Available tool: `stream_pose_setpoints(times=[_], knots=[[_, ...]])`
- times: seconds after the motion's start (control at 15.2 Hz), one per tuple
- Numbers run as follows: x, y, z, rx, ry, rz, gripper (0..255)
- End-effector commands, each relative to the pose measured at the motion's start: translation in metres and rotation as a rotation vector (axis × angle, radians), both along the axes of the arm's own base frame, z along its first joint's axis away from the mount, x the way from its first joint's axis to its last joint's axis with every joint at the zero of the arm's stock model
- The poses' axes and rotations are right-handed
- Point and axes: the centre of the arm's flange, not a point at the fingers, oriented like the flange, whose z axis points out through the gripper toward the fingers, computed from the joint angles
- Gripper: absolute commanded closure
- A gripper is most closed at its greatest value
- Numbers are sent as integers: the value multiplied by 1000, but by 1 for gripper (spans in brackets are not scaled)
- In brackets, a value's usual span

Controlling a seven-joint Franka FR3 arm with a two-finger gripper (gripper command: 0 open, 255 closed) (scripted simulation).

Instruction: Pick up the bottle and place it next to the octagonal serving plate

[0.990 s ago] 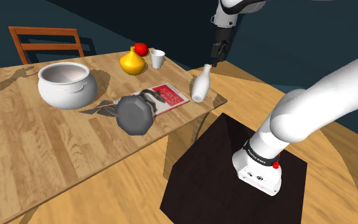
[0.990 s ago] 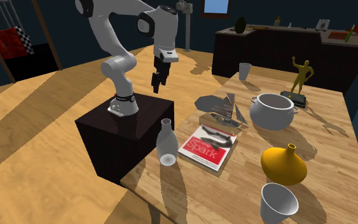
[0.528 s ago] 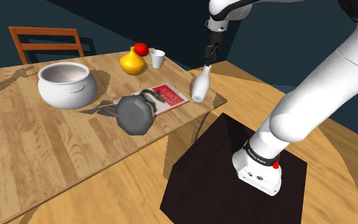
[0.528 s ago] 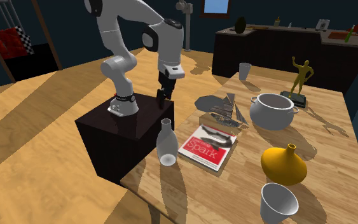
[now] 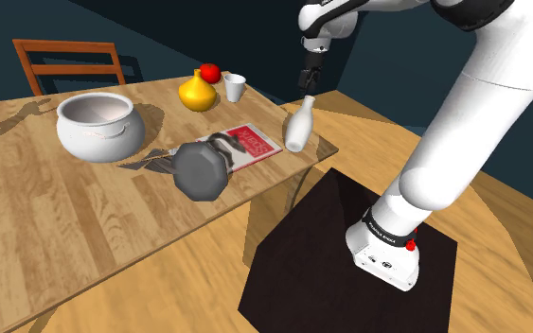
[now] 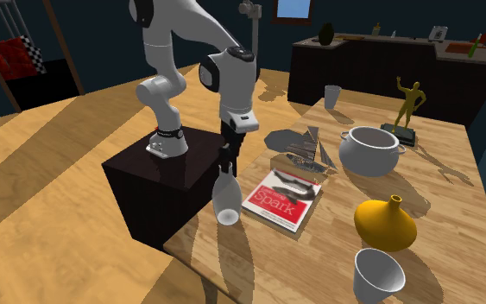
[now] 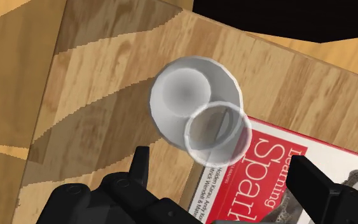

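Claw [image 7: 219,162] spread above white bottle [image 7: 184,95], red book [image 7: 266,159] beside it; title "Spark"

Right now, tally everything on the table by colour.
White: 4 (bottle, pot, cup, second cup)
Red: 2 (book, apple)
Yellow: 1 (vase)
Grey: 2 (plate, model ship)
Gold: 1 (statue)
Total: 10

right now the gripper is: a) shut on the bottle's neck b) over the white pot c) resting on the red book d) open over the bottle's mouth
d: the gripper hangs over the bottle, its fingers apart on either side of the mouth, touching nothing.
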Motion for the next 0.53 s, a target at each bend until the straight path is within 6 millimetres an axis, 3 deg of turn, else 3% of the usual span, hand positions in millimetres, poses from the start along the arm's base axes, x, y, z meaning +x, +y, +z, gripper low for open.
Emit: stream_pose_setpoints(times=[0.0, 0.33, 0.46], knots=[[3, -2, -10, 0, -2, 0, 0], [-1, -2, -39, 0, -2, 0, 0], [-1, -2, -39, 0, -2, 0, 0]])
